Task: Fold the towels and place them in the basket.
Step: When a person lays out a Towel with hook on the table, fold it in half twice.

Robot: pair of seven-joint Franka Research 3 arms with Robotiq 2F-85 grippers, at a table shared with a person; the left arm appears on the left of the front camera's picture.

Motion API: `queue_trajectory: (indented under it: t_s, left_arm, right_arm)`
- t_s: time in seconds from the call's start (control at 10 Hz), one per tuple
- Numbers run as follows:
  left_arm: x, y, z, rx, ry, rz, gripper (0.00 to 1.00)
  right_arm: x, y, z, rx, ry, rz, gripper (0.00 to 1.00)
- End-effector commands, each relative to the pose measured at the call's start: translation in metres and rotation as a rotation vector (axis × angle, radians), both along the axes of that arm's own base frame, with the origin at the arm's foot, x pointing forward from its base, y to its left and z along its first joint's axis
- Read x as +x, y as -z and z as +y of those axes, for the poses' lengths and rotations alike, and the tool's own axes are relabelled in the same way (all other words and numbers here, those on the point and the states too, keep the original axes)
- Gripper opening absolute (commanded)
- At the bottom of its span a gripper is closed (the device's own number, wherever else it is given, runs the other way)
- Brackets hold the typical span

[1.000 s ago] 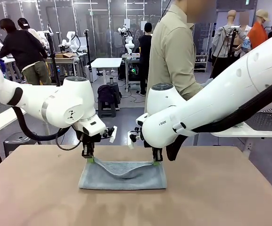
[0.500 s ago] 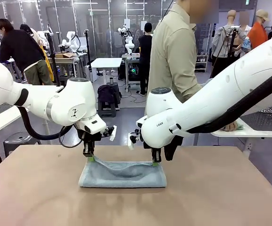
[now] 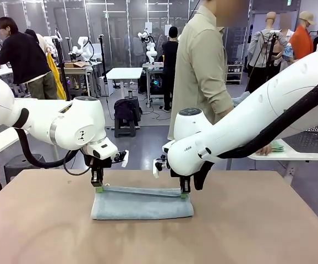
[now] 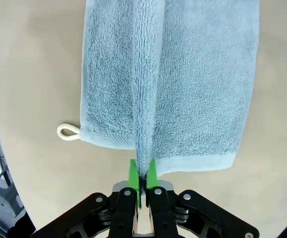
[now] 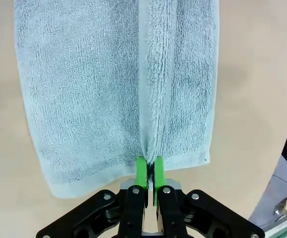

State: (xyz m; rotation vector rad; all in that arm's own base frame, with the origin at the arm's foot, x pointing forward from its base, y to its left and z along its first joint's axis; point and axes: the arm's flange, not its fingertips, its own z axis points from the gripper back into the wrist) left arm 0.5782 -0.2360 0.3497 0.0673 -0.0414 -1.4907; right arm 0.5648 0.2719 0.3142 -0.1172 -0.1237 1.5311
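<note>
A grey-blue towel [image 3: 142,204] lies on the brown table, its far edge lifted and stretched taut between both grippers. My left gripper [image 3: 98,188] is shut on the towel's far left corner; in the left wrist view its green pads [image 4: 142,174] pinch the raised fold of the towel [image 4: 183,79]. My right gripper [image 3: 185,193] is shut on the far right corner; the right wrist view shows its pads [image 5: 147,173] clamping the towel [image 5: 84,84] edge. A cream hanging loop [image 4: 68,132] sticks out from one corner. The basket is on the white side table at the right.
A person in a beige shirt [image 3: 203,66] stands at the far side, a hand [image 3: 264,149] on a white side table at the right with a dark mesh basket on it. The brown table [image 3: 258,231] has free room in front and to both sides.
Both grippers have lowered and pulled apart a little. The towel's held edge, sagging a second ago, is now stretched straight. The person's hand has reached to the right side table.
</note>
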Motion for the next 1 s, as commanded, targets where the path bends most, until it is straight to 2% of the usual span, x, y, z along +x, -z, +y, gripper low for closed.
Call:
queue_trajectory:
  t_s: [0.0,0.1,0.2,0.3,0.4,0.5,0.6,0.7,0.8,0.9]
  left_arm:
    - [0.004,0.002,0.002,0.003,0.007,-0.018,0.07]
    - [0.004,0.001,0.001,-0.016,0.036,-0.067,0.26]
    - [0.004,-0.001,0.000,-0.037,0.047,-0.101,0.26]
    - [0.003,-0.003,-0.001,-0.043,0.056,-0.149,0.44]
    - [0.002,-0.008,-0.001,-0.051,0.044,-0.217,0.29]
    - [0.000,-0.013,0.000,-0.062,0.040,-0.260,0.62]
    - [-0.002,-0.022,0.003,-0.078,0.037,-0.277,0.46]
    - [-0.005,-0.033,0.010,-0.097,0.048,-0.263,0.79]
    - [-0.013,-0.048,0.017,-0.124,0.086,-0.198,0.79]
    - [-0.025,-0.070,0.028,-0.201,0.106,-0.095,0.79]
  right_arm:
    - [0.003,0.000,-0.002,-0.007,0.019,-0.044,0.07]
    - [0.002,-0.002,-0.002,0.010,0.015,-0.072,0.26]
    - [0.002,-0.006,-0.002,0.028,0.006,-0.124,0.27]
    - [0.001,-0.010,-0.002,0.036,0.007,-0.178,0.46]
    - [0.001,-0.014,-0.002,0.043,0.020,-0.222,0.46]
    - [0.001,-0.018,-0.002,0.051,0.035,-0.242,0.66]
    - [-0.001,-0.027,-0.003,0.064,0.041,-0.245,0.66]
    - [-0.004,-0.039,-0.006,0.084,0.055,-0.217,0.82]
    - [-0.012,-0.059,-0.010,0.130,0.119,-0.128,0.82]
    - [-0.028,-0.090,-0.016,0.208,0.233,-0.049,0.82]
